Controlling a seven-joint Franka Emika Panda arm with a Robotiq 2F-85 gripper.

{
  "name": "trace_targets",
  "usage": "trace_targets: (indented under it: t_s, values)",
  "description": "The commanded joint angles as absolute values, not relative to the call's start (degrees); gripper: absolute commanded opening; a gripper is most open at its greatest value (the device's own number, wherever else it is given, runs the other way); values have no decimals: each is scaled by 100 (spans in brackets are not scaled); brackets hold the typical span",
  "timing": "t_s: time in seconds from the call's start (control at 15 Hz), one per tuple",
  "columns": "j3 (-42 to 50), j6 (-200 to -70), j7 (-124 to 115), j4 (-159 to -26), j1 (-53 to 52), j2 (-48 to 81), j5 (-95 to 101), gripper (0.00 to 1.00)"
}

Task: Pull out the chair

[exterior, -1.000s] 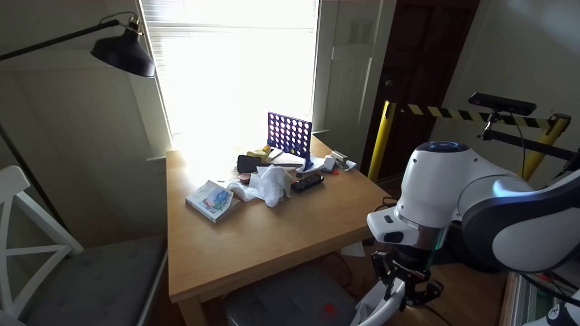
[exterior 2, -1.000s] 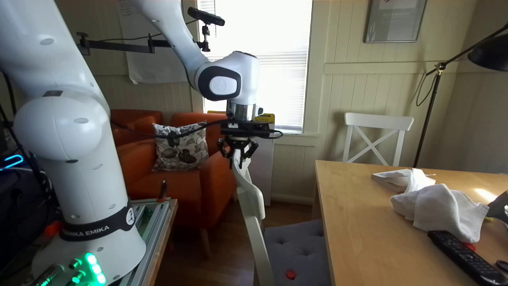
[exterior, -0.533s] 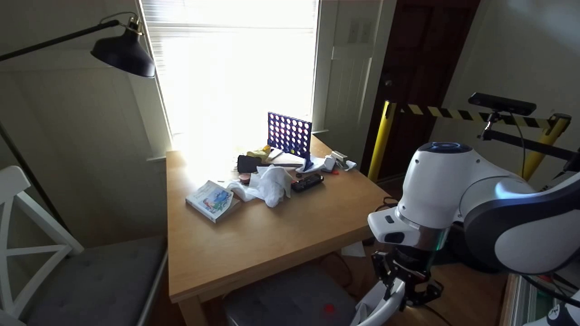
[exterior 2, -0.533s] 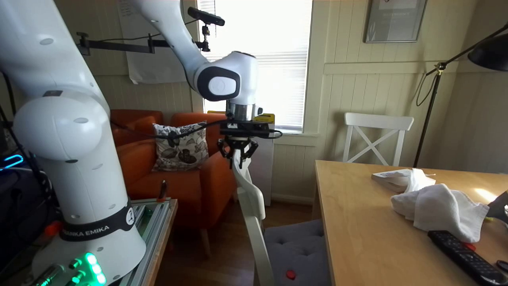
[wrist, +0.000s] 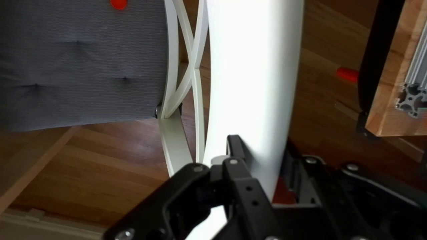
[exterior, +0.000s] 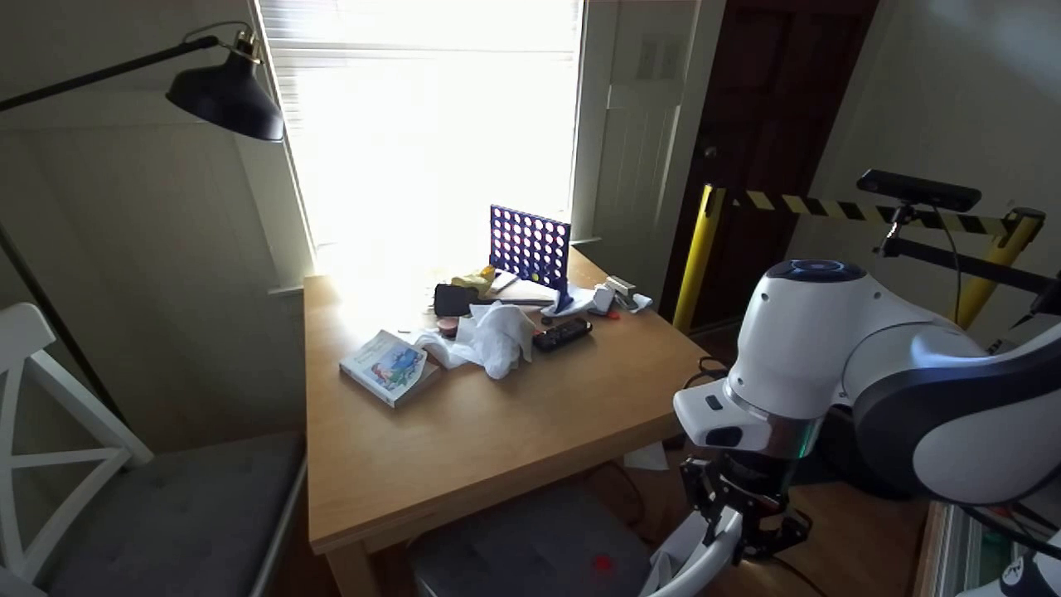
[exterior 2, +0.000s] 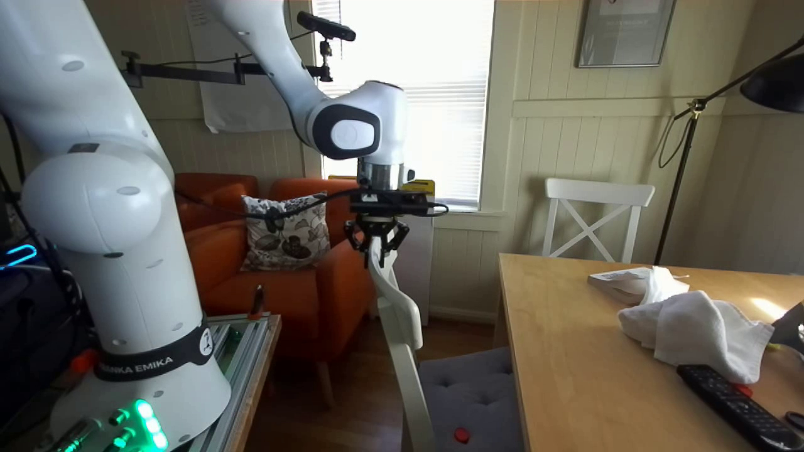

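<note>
The white chair with the X-shaped back brace and grey seat stands at the table, its top rail showing in both exterior views (exterior: pixel 700 568) (exterior 2: pixel 402 307) and large in the wrist view (wrist: pixel 253 83). Its seat reaches partly under the table edge. My gripper (exterior: pixel 729 535) points down over the top rail; it also shows in an exterior view (exterior 2: pixel 375 253) and in the wrist view (wrist: pixel 262 146). One finger lies on each side of the rail, and the gripper looks shut on it. The far finger's contact is dark and partly hidden behind the rail.
A wooden table (exterior: pixel 530 423) holds a book (exterior: pixel 388 367), white cloth (exterior 2: pixel 700 333), a remote (exterior 2: pixel 735 402) and a blue game grid (exterior: pixel 529 245). A red disc (exterior 2: pixel 461 435) lies on the chair seat. An orange armchair (exterior 2: pixel 270 295) and the robot's stand (exterior 2: pixel 248 370) are close by.
Almost nothing differs. The arm and the chair's rail have shifted only very slightly; the gripper stays at the same place on the rail.
</note>
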State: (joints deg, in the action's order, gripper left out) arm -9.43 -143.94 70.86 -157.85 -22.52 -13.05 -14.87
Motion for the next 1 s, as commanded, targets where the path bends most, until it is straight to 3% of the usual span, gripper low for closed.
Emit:
trace_targets:
  t_s: [0.0, 0.27, 0.33, 0.73, 0.93]
  values:
    - [-849, -13758, 7672, -15778, -2294, -1507, -1277, 7]
    - [-872, -13765, 7638, -15783, -2317, -1500, -1283, 7]
    - [-866, -13752, 7650, -15783, -2328, -1497, -1314, 55]
    - [-885, -13579, 7812, -15773, -2352, -1599, -1321, 58]
    - [-931, -13200, 8273, -15723, -2310, -1628, -1127, 78]
